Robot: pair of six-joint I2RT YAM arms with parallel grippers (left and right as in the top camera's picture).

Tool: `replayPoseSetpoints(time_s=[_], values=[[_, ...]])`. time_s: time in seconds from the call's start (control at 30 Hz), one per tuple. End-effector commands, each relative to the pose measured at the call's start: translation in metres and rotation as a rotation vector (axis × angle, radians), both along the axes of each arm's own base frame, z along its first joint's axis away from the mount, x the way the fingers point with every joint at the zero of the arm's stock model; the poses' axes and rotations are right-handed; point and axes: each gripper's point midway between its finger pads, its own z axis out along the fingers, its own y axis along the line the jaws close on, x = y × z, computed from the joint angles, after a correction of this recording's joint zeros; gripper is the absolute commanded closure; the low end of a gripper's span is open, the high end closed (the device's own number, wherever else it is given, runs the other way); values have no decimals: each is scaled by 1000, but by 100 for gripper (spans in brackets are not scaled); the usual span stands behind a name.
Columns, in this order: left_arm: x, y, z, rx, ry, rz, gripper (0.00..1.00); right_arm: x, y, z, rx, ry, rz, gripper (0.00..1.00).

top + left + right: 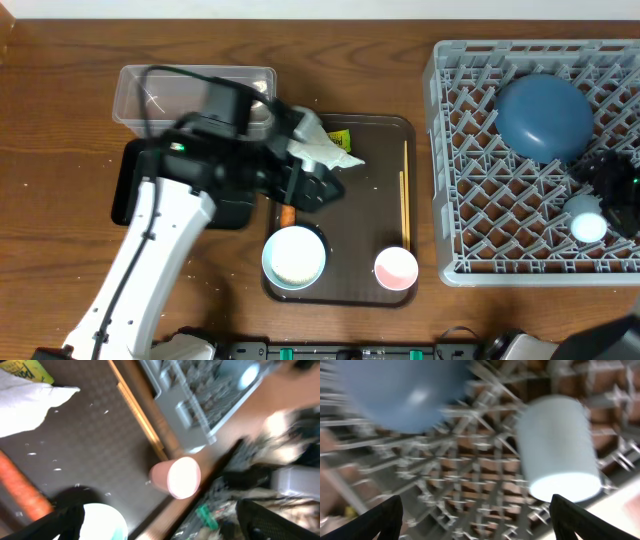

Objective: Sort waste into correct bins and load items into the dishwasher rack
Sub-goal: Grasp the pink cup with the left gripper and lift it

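Currently the left arm reaches over the brown tray (385, 128). The left hand (157, 520) hovers above it, released: both fingers (55, 525) stand wide apart at the bottom of the wrist view, and nothing is gripped between them.

On the brown tray:
- crumpled napkin (322, 148) at the far edge, partly under the arm
- yellow-green wrapper (341, 134) touching the napkin, tucked under its far side
- carrot (22, 489) lying flat between the napkin and the white bowl (294, 257)
- white bowl at the near left corner, upright, pale contents inside; too bright to resolve
- pink cup (396, 268) at the near right corner, mouth up, near the bowl but apart from it
- chopsticks (404, 195) lying along the right edge, running away from the pink cup
- small white grains (32, 453) scattered on the tray floor

The clear tub (130, 75) sits on the surface (60, 110) behind and left of the brown tray. The black tray (124, 190) lies just in front of the tub, mostly hidden by the arm.

The rack (450, 150) stands to the right of the brown tray, close beside it. The dark blue dish (545, 115) rests upside down on the pegs in its far half. The blue cup (560, 450) sits among the pegs nearer the front right, apart from the dish; whether its rim or base faces up cannot be told through the blur.

The right hand (475, 510) hangs over the rack close to the blue cup, also released, fingers spread and empty, the cup clear of both.
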Motion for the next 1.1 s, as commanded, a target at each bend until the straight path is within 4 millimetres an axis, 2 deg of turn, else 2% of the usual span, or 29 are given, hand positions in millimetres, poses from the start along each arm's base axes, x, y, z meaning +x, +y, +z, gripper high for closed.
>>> replayPoseSetpoints(time_s=[0.0, 0.17, 0.27, 0.37, 0.43, 0.53, 0.73, 0.77, 0.87, 0.97, 1.07], values=[[-4, 0, -30, 273, -113, -36, 7, 21, 34, 54, -14, -211, 131, 13], [-30, -37, -60, 418, -166, -203, 11, 27, 58, 83, -50, -310, 182, 12], [-44, -63, -84, 468, -172, -302, 13, 30, 68, 85, -52, -322, 214, 11], [-48, -79, -110, 522, -178, -364, 17, 31, 72, 84, -48, -318, 228, 11], [-50, -89, -127, 544, -175, -404, 20, 30, 73, 84, -48, -318, 228, 11], [-52, -97, -151, 571, -149, -431, 32, 30, 72, 84, -48, -316, 227, 10], [-59, -108, -174, 556, -89, -464, 48, 30, 72, 84, -51, -314, 226, 10], [-59, -108, -176, 556, -86, -465, 52, 30, 72, 84, -51, -314, 225, 10], [-58, -108, -174, 557, -87, -463, 94, 30, 72, 84, -50, -314, 228, 10], [-50, -105, -153, 542, -97, -434, 94, 31, 77, 84, -63, -322, 273, 8], [-27, -91, -110, 498, -117, -321, 94, 33, 90, 84, -101, -332, 390, 7]])
